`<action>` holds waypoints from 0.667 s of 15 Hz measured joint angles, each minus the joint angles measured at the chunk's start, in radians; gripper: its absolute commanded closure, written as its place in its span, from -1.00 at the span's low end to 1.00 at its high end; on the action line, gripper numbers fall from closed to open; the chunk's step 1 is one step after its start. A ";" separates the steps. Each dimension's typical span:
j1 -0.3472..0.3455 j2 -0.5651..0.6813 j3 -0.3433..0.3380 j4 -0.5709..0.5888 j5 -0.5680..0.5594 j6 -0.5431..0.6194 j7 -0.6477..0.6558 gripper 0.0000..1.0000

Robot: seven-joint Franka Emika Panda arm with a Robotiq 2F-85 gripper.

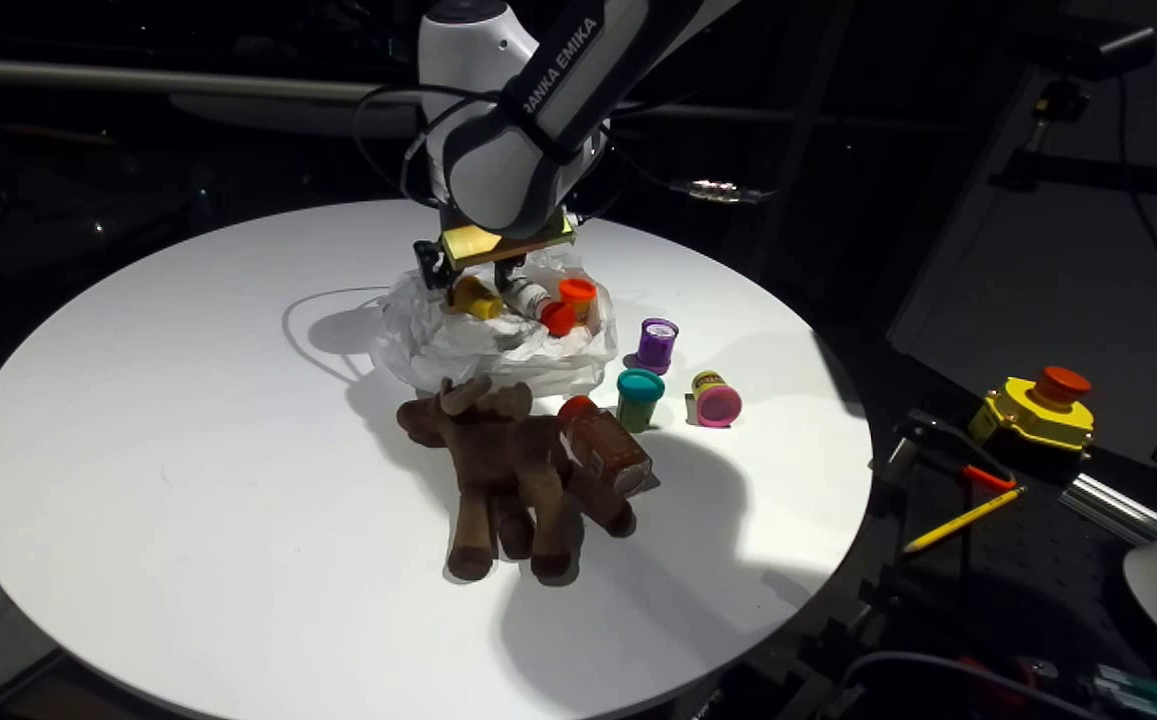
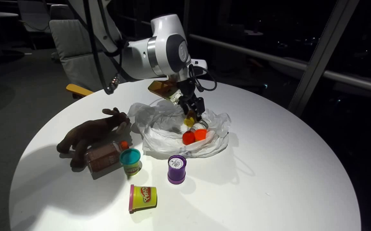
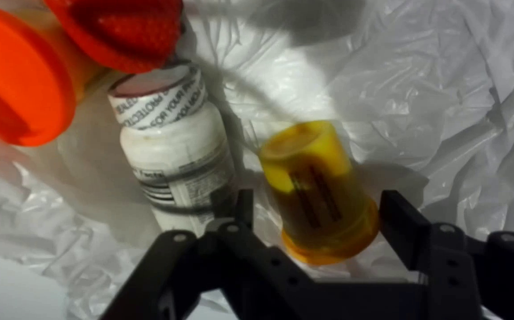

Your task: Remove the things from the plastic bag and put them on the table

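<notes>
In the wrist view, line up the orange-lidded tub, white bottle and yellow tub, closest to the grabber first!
1. Yellow tub: middle, framed by the open gripper.
2. White bottle: left of that.
3. Orange-lidded tub: farthest, upper left.

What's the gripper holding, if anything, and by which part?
Nothing. The gripper is open, its fingers either side of the yellow tub; the wrist view shows a gap between the tub and the finger at image left.
</notes>
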 measured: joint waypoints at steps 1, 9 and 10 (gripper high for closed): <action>-0.002 0.012 0.000 0.017 0.000 -0.009 -0.003 0.30; -0.012 0.031 0.003 0.069 0.000 -0.052 -0.020 0.45; -0.012 0.027 0.003 0.068 0.000 -0.051 -0.020 0.45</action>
